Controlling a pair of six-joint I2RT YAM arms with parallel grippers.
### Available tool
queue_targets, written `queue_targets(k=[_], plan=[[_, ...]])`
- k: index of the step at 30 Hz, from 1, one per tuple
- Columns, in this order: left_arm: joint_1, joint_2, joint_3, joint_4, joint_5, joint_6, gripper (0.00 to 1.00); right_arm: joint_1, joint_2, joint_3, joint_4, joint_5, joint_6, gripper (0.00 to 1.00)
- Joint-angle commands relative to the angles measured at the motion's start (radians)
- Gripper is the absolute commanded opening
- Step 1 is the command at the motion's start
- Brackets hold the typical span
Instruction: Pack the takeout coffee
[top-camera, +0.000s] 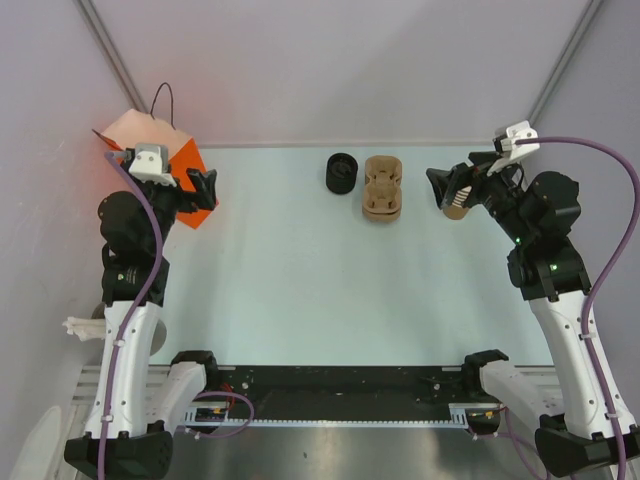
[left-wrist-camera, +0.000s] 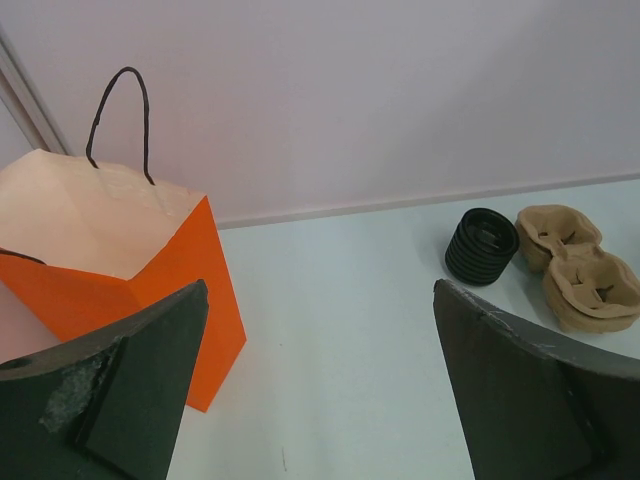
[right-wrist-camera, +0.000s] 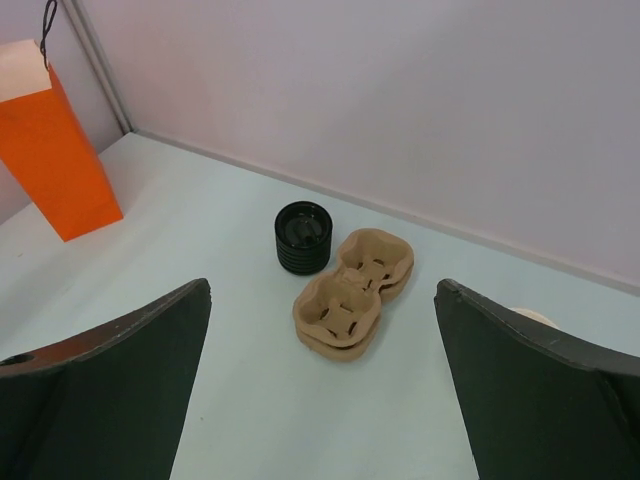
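Lids (top-camera: 341, 172) first: I see a ribbed black stack of them standing upright near the middle of the bench's (top-camera: 300, 290) far edge. The brown carrier (top-camera: 382, 188) sits just to its right; I can't tell whether the two touch. From the right wrist the carrier looks like two trays nested together.

The tan cups (top-camera: 457, 204) are at the far right. In the top view they are mostly hidden under the right fingers (top-camera: 447, 190), so I can't tell one cup from a stack. The right wrist shows only a pale rim peeking past one finger.

Both sets of fingers are spread wide with nothing between them. The left fingers (top-camera: 206, 187) hang at the far left corner, by the orange bag (top-camera: 186, 170). The bag stands upright with its mouth open and a black cord handle arching over it, well apart from the lids and cups.
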Motion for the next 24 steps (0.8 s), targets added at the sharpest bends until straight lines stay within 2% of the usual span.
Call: queue_targets(k=[1,13,24], plan=[[0.005,-0.016,0.010,0.023,0.016,-0.019,0.99,0.002,-0.016,0.043,0.043,0.047,0.002,1.00],[0.007,-0.015,-0.004,0.039,0.033,-0.016,0.99,-0.004,-0.013,0.023,0.033,-0.019,-0.078,1.00],[0.007,-0.007,-0.020,0.055,0.085,-0.001,0.99,-0.004,0.038,-0.001,0.079,0.133,-0.081,1.00]])
